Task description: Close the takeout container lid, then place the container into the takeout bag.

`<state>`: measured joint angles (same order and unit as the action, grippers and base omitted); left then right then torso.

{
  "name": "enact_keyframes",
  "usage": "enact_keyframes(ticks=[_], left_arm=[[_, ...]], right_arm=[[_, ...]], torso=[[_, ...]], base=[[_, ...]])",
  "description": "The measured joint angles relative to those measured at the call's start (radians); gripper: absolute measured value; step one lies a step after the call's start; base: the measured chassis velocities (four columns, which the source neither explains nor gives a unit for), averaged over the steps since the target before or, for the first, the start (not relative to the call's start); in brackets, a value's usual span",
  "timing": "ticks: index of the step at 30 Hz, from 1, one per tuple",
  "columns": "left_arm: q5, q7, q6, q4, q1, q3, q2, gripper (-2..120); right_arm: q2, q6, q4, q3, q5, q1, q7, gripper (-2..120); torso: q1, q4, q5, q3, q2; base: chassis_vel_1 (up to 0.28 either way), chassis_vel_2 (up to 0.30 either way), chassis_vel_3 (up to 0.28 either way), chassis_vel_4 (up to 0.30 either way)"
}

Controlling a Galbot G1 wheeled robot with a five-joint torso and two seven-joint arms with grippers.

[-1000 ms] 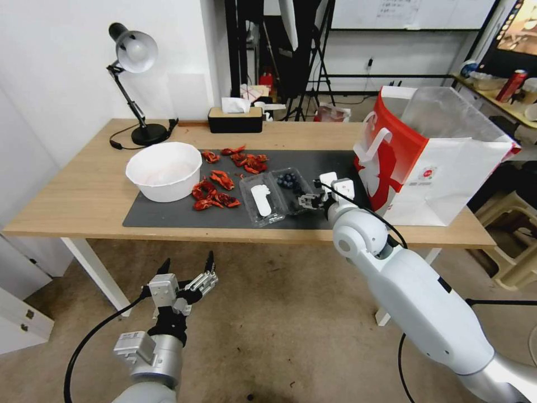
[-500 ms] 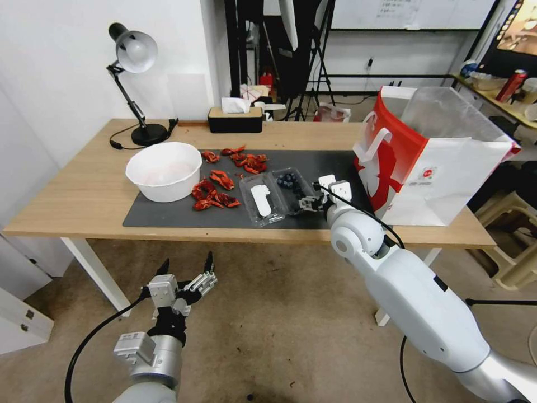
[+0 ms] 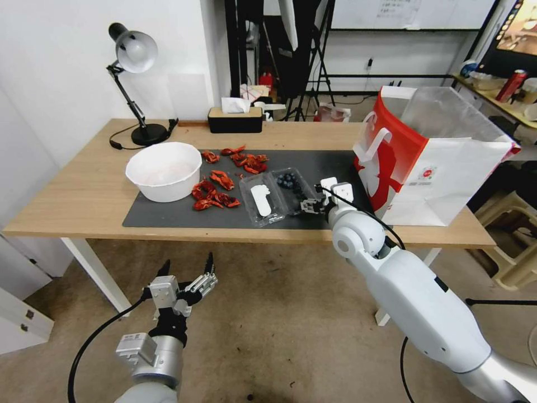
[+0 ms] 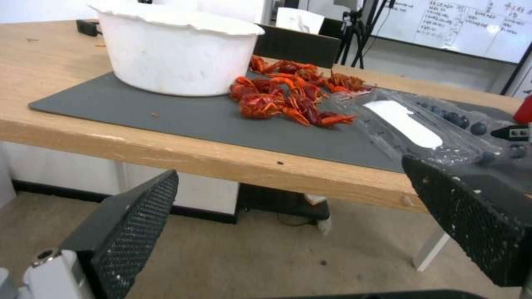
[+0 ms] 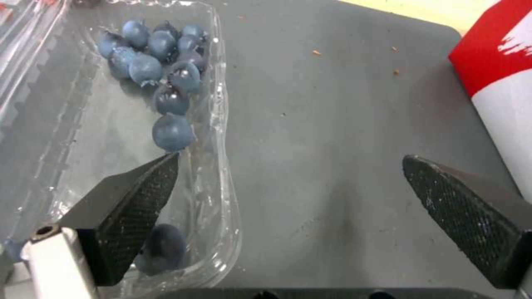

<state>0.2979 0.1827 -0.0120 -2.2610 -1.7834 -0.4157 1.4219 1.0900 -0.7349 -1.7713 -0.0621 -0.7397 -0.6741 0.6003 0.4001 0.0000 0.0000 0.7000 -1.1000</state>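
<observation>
From my head view, my right tool [image 3: 309, 206] sits with its fingers apart at the near outer rim of the takeout container [image 3: 292, 189], which lies open on the bench [image 3: 84, 190]. Its lid [image 3: 260, 200] is flat on the far side of the container from that tool, and the one takeout bag [image 3: 430, 162] stands just on the tool's other side. So nothing is done yet: closing and bagging both remain. My left tool [image 3: 187, 280] hangs spread in front of the bench edge. In my left wrist view, that tool [image 4: 294, 216] looks toward one white bowl [image 4: 177, 54] and the labelled lid [image 4: 405, 124]. In my right wrist view, one finger [image 5: 133, 211] straddles the container wall [image 5: 222, 124]; I count about eleven blueberries [image 5: 161, 62].
</observation>
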Motion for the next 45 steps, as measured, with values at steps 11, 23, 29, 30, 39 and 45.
enact_keyframes(ticks=[11, 23, 29, 30, 39, 45], left_arm=[[0.003, -0.001, 0.006, 0.007, 0.004, 0.001, -0.005, 100], [0.004, -0.001, 0.009, 0.009, 0.005, 0.002, -0.008, 100], [0.003, -0.001, 0.011, 0.011, 0.006, 0.003, -0.009, 100], [0.003, -0.001, 0.011, 0.011, 0.006, 0.003, -0.009, 100], [0.002, -0.001, 0.018, 0.014, 0.008, 0.005, -0.012, 100], [0.003, 0.000, 0.023, 0.016, 0.008, 0.003, -0.016, 100]], right_arm=[[0.001, 0.000, 0.004, 0.000, -0.005, -0.002, 0.016, 100], [-0.011, 0.000, -0.013, 0.012, -0.019, -0.020, 0.026, 100], [-0.019, 0.000, -0.031, 0.023, -0.024, -0.037, 0.026, 100], [-0.024, 0.000, -0.041, 0.026, -0.026, -0.042, 0.028, 100], [-0.038, 0.000, -0.074, 0.034, -0.048, -0.056, 0.057, 100], [-0.039, 0.000, -0.082, 0.038, -0.052, -0.068, 0.068, 100]], torso=[[0.000, 0.0000, 0.0000, 0.000, 0.000], [0.000, 0.0000, 0.0000, 0.000, 0.000], [0.000, 0.0000, 0.0001, 0.000, 0.000], [0.000, 0.0000, 0.0000, 0.000, 0.000], [0.000, 0.0000, 0.0000, 0.000, 0.000], [0.000, 0.0000, 0.0000, 0.000, 0.000]], base=[[0.000, 0.000, 0.000, 0.000], [0.000, 0.000, 0.000, 0.000], [0.000, 0.000, 0.000, 0.000], [0.000, 0.000, 0.000, 0.000], [0.000, 0.000, 0.000, 0.000], [0.000, 0.000, 0.000, 0.000]])
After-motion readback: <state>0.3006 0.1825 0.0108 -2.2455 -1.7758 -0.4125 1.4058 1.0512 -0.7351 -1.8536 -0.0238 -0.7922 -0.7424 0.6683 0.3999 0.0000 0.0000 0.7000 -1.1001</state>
